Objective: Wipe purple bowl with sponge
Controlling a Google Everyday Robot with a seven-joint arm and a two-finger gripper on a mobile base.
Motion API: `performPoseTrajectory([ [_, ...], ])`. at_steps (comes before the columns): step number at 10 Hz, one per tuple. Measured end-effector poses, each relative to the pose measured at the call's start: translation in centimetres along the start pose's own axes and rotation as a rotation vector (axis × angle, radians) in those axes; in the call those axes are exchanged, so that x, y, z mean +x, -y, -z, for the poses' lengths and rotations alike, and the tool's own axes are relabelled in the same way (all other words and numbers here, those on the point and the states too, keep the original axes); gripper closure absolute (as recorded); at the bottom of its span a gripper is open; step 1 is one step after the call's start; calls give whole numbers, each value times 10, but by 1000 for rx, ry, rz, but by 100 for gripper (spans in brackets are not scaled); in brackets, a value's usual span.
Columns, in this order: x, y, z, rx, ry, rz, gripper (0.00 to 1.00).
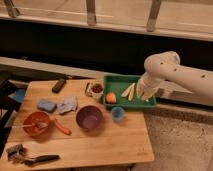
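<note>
The purple bowl (90, 118) sits upright near the middle of the wooden table (100, 147). The blue sponge (46, 105) lies to its left, next to a grey cloth (67, 105). My white arm (172, 75) reaches in from the right. Its gripper (144, 93) hangs over the right end of the green tray (116, 82), far from both bowl and sponge. Nothing is visibly held.
The green tray holds an orange fruit (111, 97) and yellow pieces (128, 91). A small blue cup (118, 114) stands right of the bowl. A red bowl (36, 123) with an orange-handled utensil, a snack cup (96, 89), a black remote (59, 85) and a brush (27, 157) share the table.
</note>
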Motion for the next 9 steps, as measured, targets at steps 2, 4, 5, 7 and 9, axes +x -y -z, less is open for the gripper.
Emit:
performPoseTrajectory([
  [2,-4,-25,7,-14,24,77,63],
  [4,-6,-67,16,-43,48,169,63],
  [5,-1,-97,19,-69,54,225,59],
  [7,15,-148,26,-123,59,347,58],
  [9,47,-196,37,-179,56,471,61],
])
